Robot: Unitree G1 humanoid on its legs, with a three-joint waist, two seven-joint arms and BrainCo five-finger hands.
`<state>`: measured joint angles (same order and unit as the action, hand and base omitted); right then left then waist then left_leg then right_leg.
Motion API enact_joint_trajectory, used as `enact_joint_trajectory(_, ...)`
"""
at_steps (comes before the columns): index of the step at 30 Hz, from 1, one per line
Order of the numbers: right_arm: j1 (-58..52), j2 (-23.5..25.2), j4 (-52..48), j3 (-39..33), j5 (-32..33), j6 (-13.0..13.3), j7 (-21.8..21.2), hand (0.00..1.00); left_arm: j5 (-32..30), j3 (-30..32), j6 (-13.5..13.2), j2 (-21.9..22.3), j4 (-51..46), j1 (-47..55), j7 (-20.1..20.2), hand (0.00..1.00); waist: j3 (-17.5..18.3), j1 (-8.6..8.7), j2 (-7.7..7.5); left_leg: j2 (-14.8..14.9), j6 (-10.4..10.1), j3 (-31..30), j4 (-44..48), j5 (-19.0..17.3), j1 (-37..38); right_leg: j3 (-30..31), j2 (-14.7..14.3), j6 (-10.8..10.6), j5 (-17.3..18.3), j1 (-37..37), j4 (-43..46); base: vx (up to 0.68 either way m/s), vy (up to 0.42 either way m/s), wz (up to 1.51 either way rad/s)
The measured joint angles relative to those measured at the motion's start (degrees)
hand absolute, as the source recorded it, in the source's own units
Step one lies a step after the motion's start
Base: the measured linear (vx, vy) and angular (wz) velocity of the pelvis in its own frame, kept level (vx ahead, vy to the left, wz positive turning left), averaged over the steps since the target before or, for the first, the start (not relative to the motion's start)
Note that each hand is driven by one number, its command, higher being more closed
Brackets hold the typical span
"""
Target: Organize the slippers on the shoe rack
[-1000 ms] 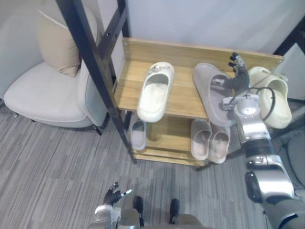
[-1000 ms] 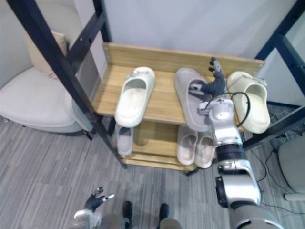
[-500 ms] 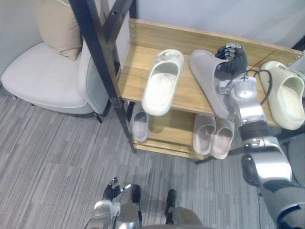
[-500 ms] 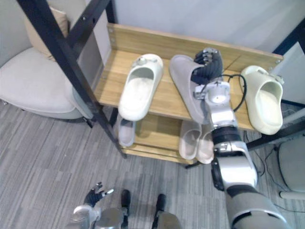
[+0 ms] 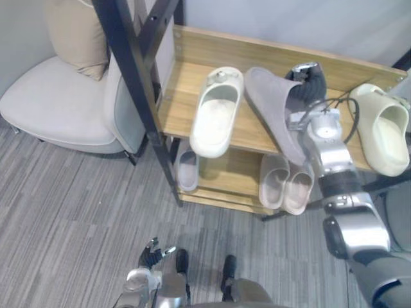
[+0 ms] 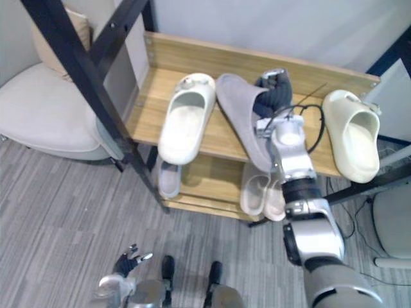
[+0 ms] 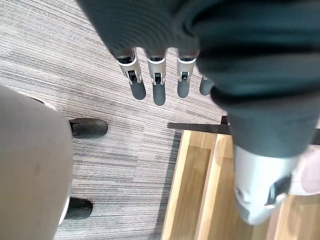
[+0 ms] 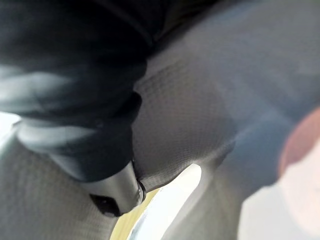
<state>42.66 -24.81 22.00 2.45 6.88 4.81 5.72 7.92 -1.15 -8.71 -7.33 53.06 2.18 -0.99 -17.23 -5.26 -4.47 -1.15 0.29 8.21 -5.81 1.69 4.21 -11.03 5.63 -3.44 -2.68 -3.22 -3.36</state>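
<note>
On the wooden shoe rack's top shelf [image 5: 176,106], a grey slipper [image 5: 270,109] is tipped up on its edge. My right hand [image 5: 313,78] is curled round its upper at the far end. In the right wrist view the grey slipper's cloth [image 8: 190,115] sits right against my thumb [image 8: 107,190]. A cream slipper [image 5: 217,110] lies just left of it, heel overhanging the front edge. Another cream slipper [image 5: 384,131] lies at the shelf's right end. My left hand [image 5: 153,253] hangs low over the carpet, fingers [image 7: 157,85] straight.
The lower shelf holds a pale pair of slippers [image 5: 286,183] and a single slipper [image 5: 187,172]. A black slanted frame post [image 5: 131,77] crosses in front of the rack's left end. A pale armchair [image 5: 58,115] with a cushion stands at the left.
My right hand's fingers have curled onto the grey slipper, which has tipped up on its edge and swung left toward the cream slipper. The camera shifted early on.
</note>
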Motion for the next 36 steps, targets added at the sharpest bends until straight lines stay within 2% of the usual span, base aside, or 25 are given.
enact_joint_trajectory(4, -8.38, 0.19, -10.54, -0.01, 0.06, 0.97, -0.18, 1.0, -1.11, 0.03, 0.57, -0.07, 0.63, 0.08, 0.0, 0.0, 0.34, 1.48, 0.04, -0.31, 0.04, 0.21, 0.66, -0.04, 0.33, 0.2, 0.39, -0.08, 0.04, -0.81, 0.07, -0.04, 0.017, -0.02)
enact_joint_trajectory(9, -17.52, 2.39, -20.62, -0.45, -0.19, 1.69, -0.23, 1.0, -2.9, 0.03, 0.71, 0.04, 1.84, 1.12, 0.07, 0.0, 3.15, 2.94, 0.34, -0.09, -0.39, 0.99, 1.17, -0.56, 1.12, 1.22, 0.21, -0.12, 0.04, -1.01, 0.06, -0.03, 0.004, -0.11)
enact_joint_trajectory(14, -24.24, 2.52, -28.95, -1.95, -0.12, 3.62, -1.4, 1.0, -4.45, 0.04, 0.73, 0.28, 3.23, 1.41, 0.14, 0.0, 5.36, 3.34, 1.11, 0.37, -1.15, 2.27, 3.11, -2.33, 2.07, 2.55, -0.08, -0.11, 0.02, -2.15, 0.01, -0.02, 0.001, -0.14)
enact_joint_trajectory(15, -27.25, 2.52, -32.26, -2.52, -0.05, 4.34, -2.03, 1.0, -4.51, 0.03, 0.72, 0.5, 3.62, 2.08, 0.16, 0.0, 6.78, 3.89, 1.56, 0.45, -1.27, 2.29, 3.12, -2.44, 2.12, 2.61, -0.14, -0.11, 0.02, -2.22, -0.17, 0.0, 0.0, 0.0)
enact_joint_trajectory(18, -31.72, 2.89, -35.57, -2.5, 0.14, 5.96, -3.97, 1.0, -4.58, 0.03, 0.67, 0.87, 3.96, 2.83, 0.19, 0.0, 7.94, 4.96, 2.1, 0.55, -1.46, 2.33, 3.27, -2.57, 2.3, 2.62, -0.24, -0.08, -0.01, -2.76, -0.87, 0.0, 0.0, 0.0)
enact_joint_trajectory(24, -40.35, 6.29, -36.86, -1.3, 0.53, 6.03, -7.6, 1.0, -4.63, -0.01, 0.6, 1.3, 5.04, 2.95, 0.24, 0.0, 9.16, 5.06, 3.05, 1.34, -2.01, 3.24, 4.96, -3.74, 2.45, 3.44, -0.55, 0.0, -0.06, -3.22, -1.31, 0.0, -0.004, -0.09)
enact_joint_trajectory(29, -48.35, 8.06, -36.28, 4.69, 0.51, 5.5, -10.25, 1.0, -5.68, -0.84, 0.55, 1.46, 5.9, 2.94, 0.35, 0.0, 9.97, 5.3, 3.67, 1.66, -2.32, 3.67, 4.98, -4.34, 4.04, 3.72, -0.84, 0.07, -0.07, -4.87, -2.03, 0.01, -0.003, -0.06)
enact_joint_trajectory(33, -49.95, 9.41, -32.37, 7.27, 0.46, 5.07, -11.68, 1.0, -5.67, -1.03, 0.45, 1.41, 5.94, 2.9, 0.41, 0.0, 9.95, 5.25, 3.74, 1.81, -2.31, 3.79, 5.27, -4.42, 4.2, 3.81, -0.9, 0.08, -0.06, -5.0, -1.79, 0.0, 0.0, 0.0)
enact_joint_trajectory(34, -49.97, 9.5, -30.73, 7.87, 0.31, 4.59, -12.13, 1.0, -5.64, -1.12, 0.32, 1.39, 5.86, 2.78, 0.59, 0.0, 9.62, 5.19, 3.88, 2.05, -2.25, 3.91, 6.88, -5.29, 3.65, 3.89, -0.9, 0.22, 0.33, -4.79, -0.77, 0.0, 0.013, -0.05)
enact_joint_trajectory(36, -49.68, 9.27, -28.25, 9.34, 0.2, 3.93, -12.31, 1.0, -5.63, -2.77, 0.14, 1.33, 5.54, 1.7, 1.26, 0.0, 7.53, 4.98, 5.02, 4.06, -1.59, 4.17, 18.24, -10.05, -2.05, 4.44, -1.16, 0.56, 3.95, -0.25, 7.56, -0.05, 0.017, -0.08)
